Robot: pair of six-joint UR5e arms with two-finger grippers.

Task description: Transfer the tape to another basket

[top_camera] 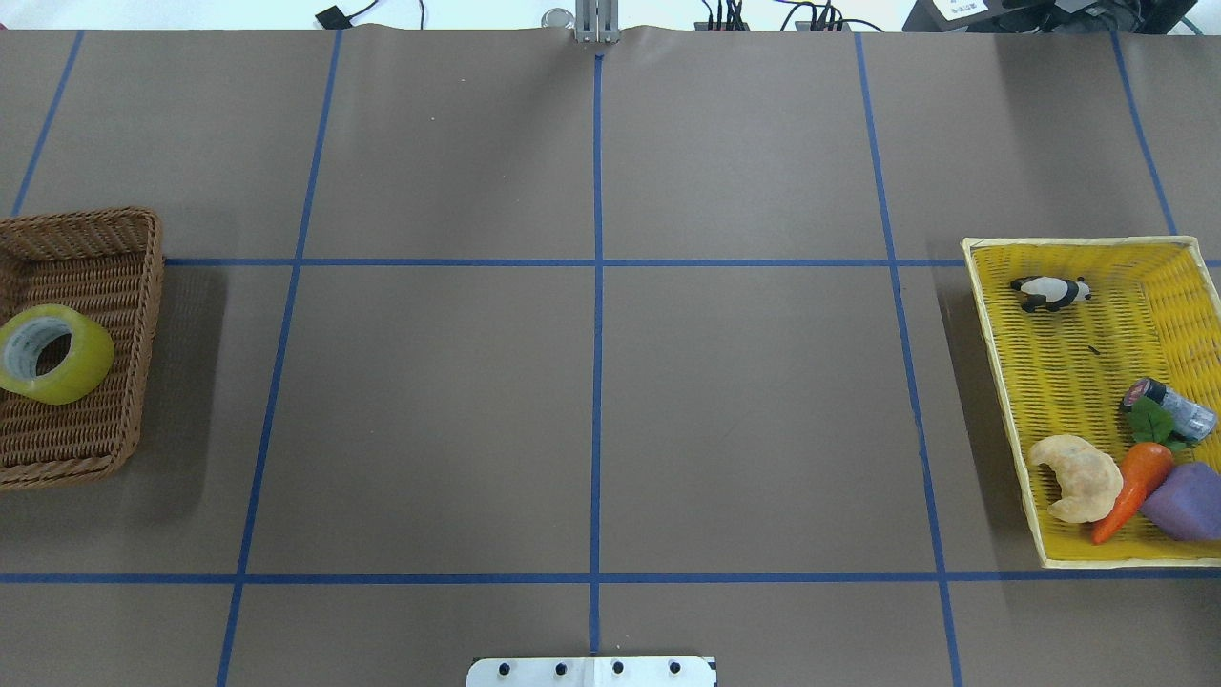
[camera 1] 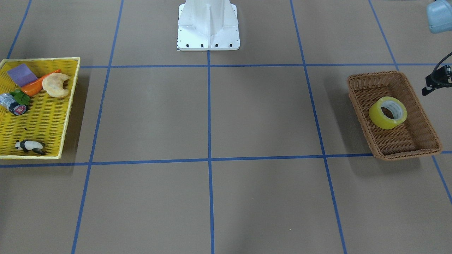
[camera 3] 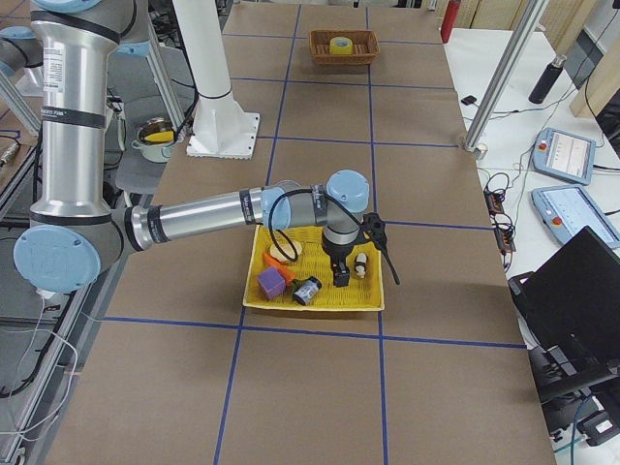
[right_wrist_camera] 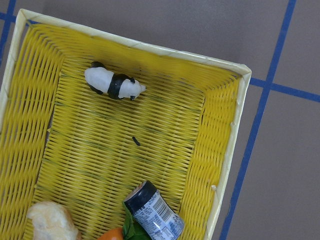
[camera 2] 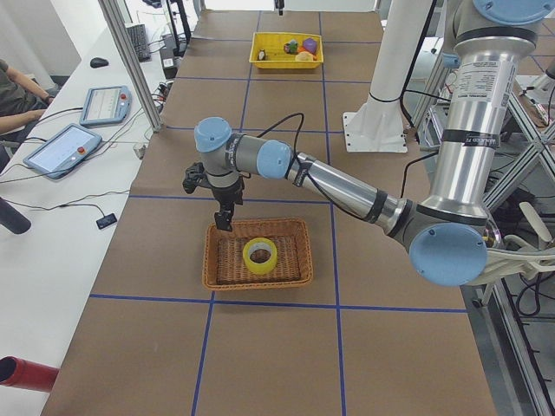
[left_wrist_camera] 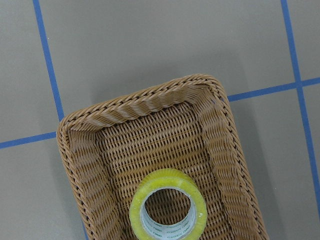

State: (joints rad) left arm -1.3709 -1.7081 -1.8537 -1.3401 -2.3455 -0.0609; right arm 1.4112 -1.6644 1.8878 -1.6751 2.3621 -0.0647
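Left arm stretched low, left gripper (camera 2: 224,221) pointing down above basket (camera 2: 212,260) end, tape (camera 2: 259,263) inside, right gripper (camera 3: 341,276) down over yellow tray (camera 3: 366,294), cannot tell either gripper's opening

My left arm (camera 2: 338,186) extends outward with the forearm near level. The wrist is bent so that my left gripper (camera 2: 223,222) points straight down. My right arm (camera 3: 194,219) is posed alike, forearm near level, and my right gripper (camera 3: 341,275) also points down. I cannot tell how far open either gripper's jaws are.
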